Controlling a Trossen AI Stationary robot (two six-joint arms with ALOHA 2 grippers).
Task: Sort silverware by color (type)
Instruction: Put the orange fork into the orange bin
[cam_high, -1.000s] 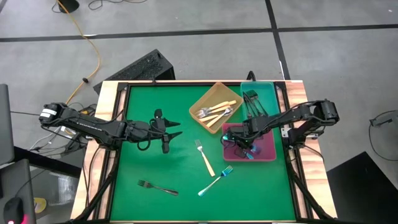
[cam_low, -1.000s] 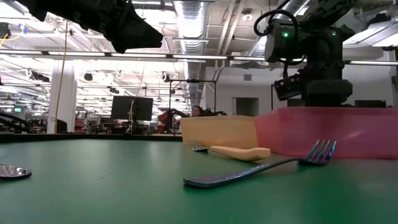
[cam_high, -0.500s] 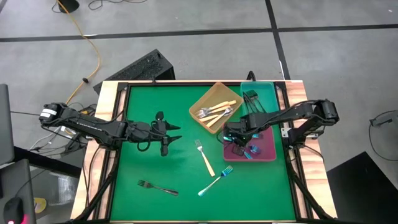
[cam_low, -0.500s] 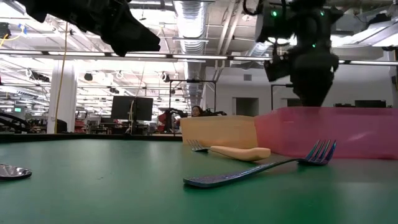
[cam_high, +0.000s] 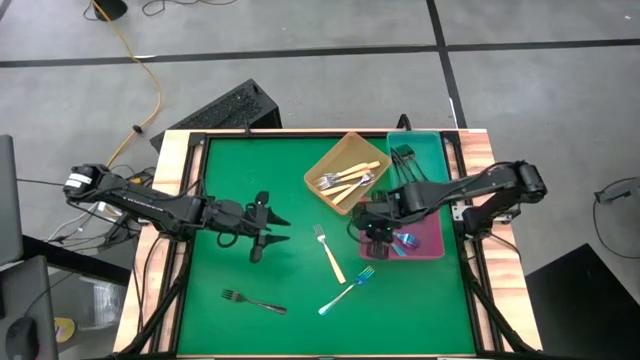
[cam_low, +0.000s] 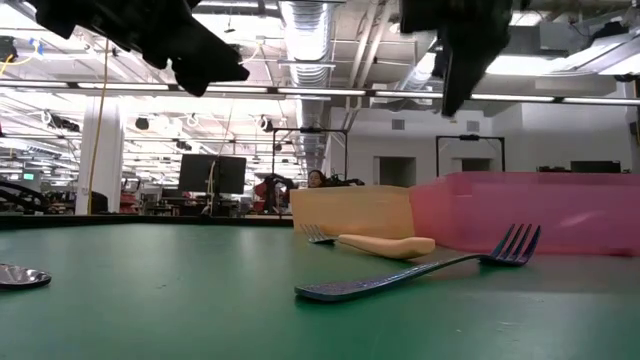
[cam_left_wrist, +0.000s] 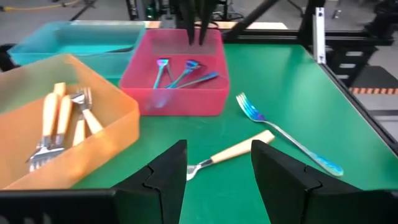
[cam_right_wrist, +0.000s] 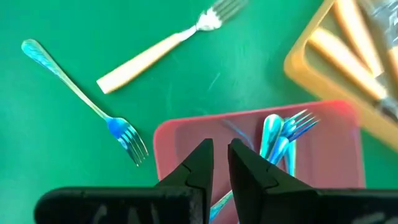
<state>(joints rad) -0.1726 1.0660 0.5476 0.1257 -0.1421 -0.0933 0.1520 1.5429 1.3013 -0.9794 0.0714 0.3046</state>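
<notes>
Three forks lie flat on the green mat: a cream-handled one (cam_high: 329, 254) (cam_left_wrist: 236, 152), an iridescent blue one (cam_high: 348, 290) (cam_right_wrist: 81, 99) and a black one (cam_high: 253, 300). More cream forks lie in the orange tray (cam_high: 335, 158), black ones in the teal tray (cam_high: 425, 140), blue ones in the pink tray (cam_high: 430, 245) (cam_right_wrist: 186, 127). My right gripper (cam_high: 368, 232) (cam_right_wrist: 219, 149) hangs above the pink tray's left rim, fingers a narrow gap apart, empty. My left gripper (cam_high: 278, 230) (cam_left_wrist: 219, 149) hovers open left of the cream fork.
The three trays stand together at the table's far right, the pink one nearest the loose forks. A raised black frame (cam_high: 190, 180) borders the mat. Open mat lies between my left gripper and the black fork, and along the near edge.
My right gripper has risen out of the pink tray and shifted toward the table's left, over the tray's left rim. My left gripper has drifted a little toward the near edge and tipped downward.
</notes>
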